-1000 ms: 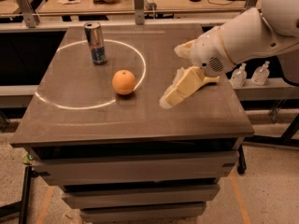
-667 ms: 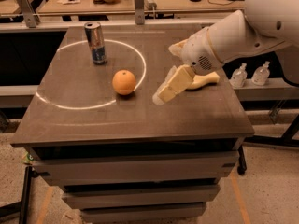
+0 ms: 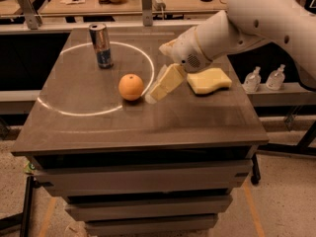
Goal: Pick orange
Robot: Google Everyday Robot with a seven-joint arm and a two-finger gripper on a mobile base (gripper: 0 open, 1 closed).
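The orange (image 3: 131, 87), round with matte skin, sits on the dark table (image 3: 148, 127), on the right part of a white circle marked on the top. My gripper (image 3: 151, 96), pale yellow at the end of a white arm (image 3: 237, 23), reaches in from the upper right. It points down and to the left, and its tip is low over the table just to the right of the orange, a small gap from it. The gripper holds nothing that I can see.
A silver and blue can (image 3: 101, 45) stands upright inside the circle, behind and to the left of the orange. A pale yellow wavy sponge (image 3: 209, 80) lies to the right of the gripper. Two small clear bottles (image 3: 253, 78) stand on a shelf beyond the table's right edge.
The gripper has moved left and slightly down across the table towards the orange, and the sponge now shows fully behind it. The orange and the can have not moved.
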